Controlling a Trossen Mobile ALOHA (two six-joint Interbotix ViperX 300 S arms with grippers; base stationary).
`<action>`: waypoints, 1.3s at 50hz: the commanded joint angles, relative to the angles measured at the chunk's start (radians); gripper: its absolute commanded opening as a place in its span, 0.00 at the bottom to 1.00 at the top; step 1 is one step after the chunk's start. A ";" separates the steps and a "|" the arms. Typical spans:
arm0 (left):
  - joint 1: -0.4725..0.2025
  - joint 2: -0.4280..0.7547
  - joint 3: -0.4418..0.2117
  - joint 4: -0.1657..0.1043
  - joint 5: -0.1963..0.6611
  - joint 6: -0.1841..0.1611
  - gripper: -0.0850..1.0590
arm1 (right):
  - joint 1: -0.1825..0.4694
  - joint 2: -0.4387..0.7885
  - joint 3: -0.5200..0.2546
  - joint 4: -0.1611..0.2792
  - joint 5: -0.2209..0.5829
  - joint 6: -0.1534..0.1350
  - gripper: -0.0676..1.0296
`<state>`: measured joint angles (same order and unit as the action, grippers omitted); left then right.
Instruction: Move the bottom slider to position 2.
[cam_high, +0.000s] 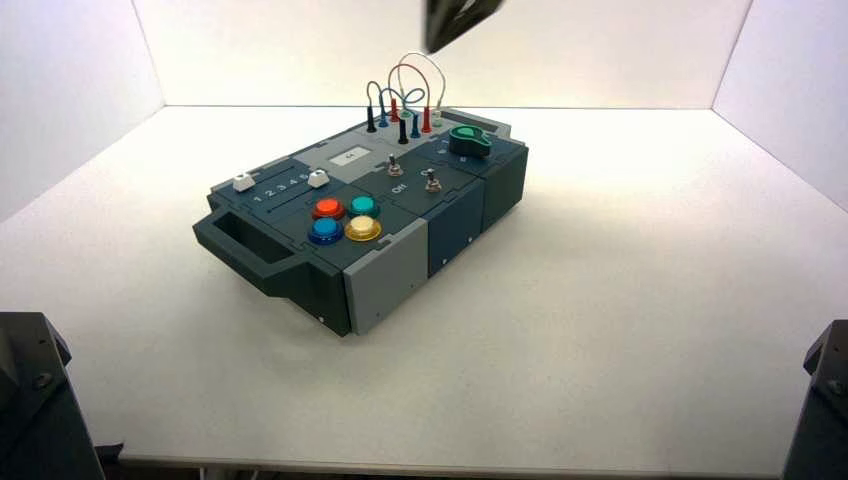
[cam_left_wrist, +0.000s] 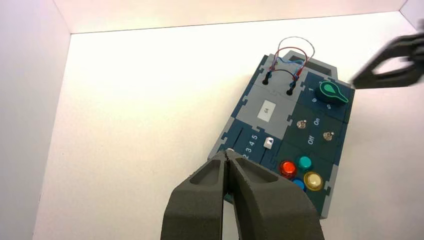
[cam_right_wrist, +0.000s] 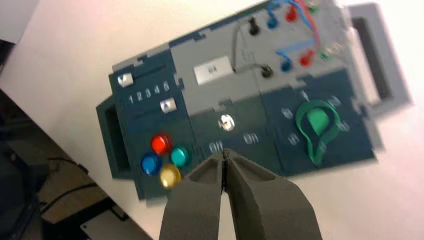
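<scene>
While both arms hang above the box (cam_high: 400, 250), high view shows bottom slider (cam_high: 318, 178) by digit 5. Left wrist: left gripper (cam_left_wrist: 229, 156) jaws closed, empty, over digits' low end. Right wrist: right gripper (cam_right_wrist: 223, 156) jaws closed, empty, near toggle switch (cam_right_wrist: 226, 122).

High view: camera above and behind the arms, looking down and forward at the whole box (cam_high: 370, 225) on the white table (cam_high: 620, 330). Left wrist view: camera behind the left gripper (cam_left_wrist: 229, 156), looking past its tips down onto the box from well above, sliders end nearest. Right wrist view: camera behind the right gripper (cam_right_wrist: 223, 155), close above the box's switches. All three views share the box's top panel, including the four coloured buttons (cam_high: 345, 219).
</scene>
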<state>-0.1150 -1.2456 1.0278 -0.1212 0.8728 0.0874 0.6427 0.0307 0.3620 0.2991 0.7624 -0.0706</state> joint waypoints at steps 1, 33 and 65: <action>0.003 0.008 -0.017 -0.003 -0.005 -0.002 0.05 | 0.017 0.061 -0.089 0.003 0.005 -0.005 0.04; 0.002 0.037 -0.075 -0.006 -0.008 -0.002 0.05 | 0.137 0.348 -0.347 0.005 0.158 0.000 0.04; 0.003 0.061 -0.078 -0.005 -0.029 0.018 0.05 | 0.141 0.420 -0.387 0.006 0.186 0.011 0.04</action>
<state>-0.1150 -1.2042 0.9848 -0.1258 0.8560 0.0966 0.7839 0.4648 0.0153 0.3007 0.9449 -0.0583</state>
